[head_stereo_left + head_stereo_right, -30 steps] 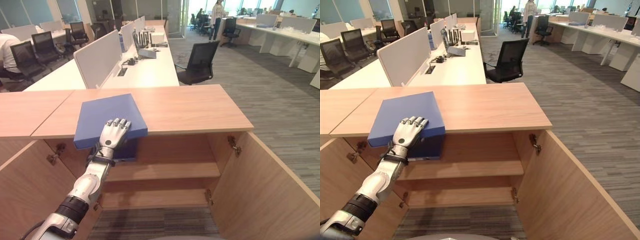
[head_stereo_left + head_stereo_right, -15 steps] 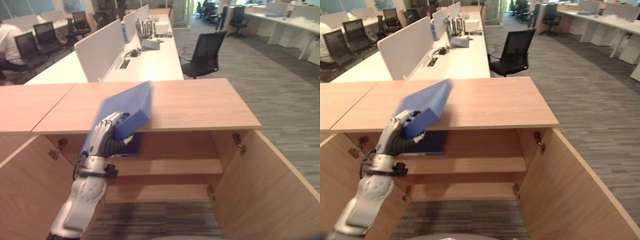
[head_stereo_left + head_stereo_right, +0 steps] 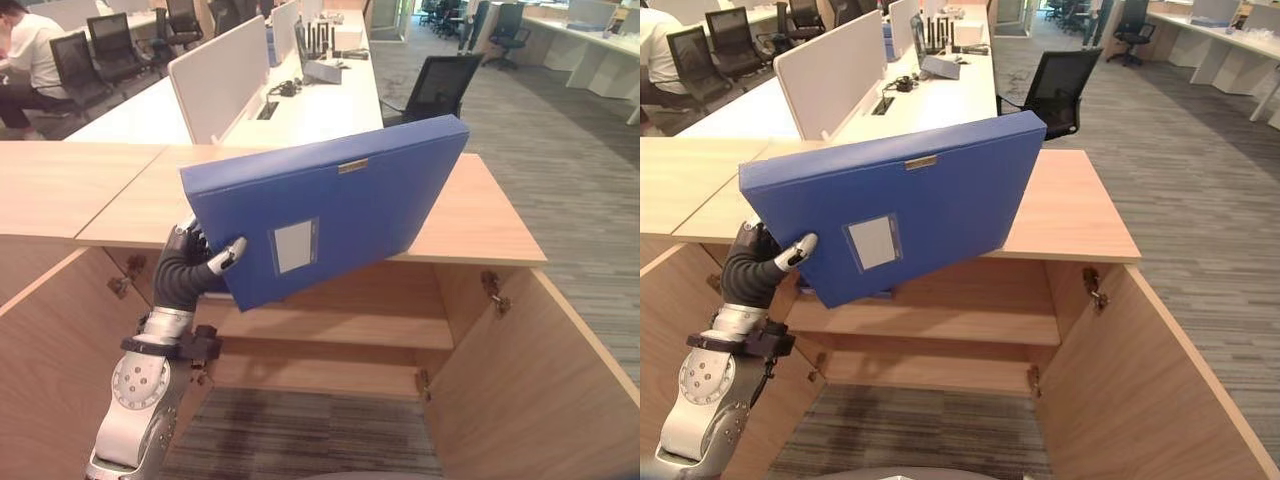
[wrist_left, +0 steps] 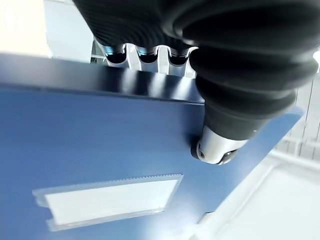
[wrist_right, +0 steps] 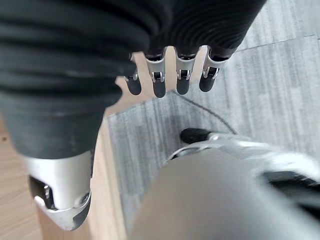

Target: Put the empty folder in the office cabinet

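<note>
Folder (image 3: 340, 205) held tilted above open cabinet (image 3: 500, 360).
Left hand (image 3: 190, 268) pinches its lower corner, thumb on front, fingers (image 4: 150, 55) behind; right hand (image 5: 75, 100) idle, fingers relaxed.

Matt blue folder (image 3: 340, 210), wood-grain cabinet (image 3: 470, 215)

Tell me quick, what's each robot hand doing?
Left robot hand: shut on the big flat blue folder, lifted and tilted.
Right robot hand: open, holding nothing.
</note>
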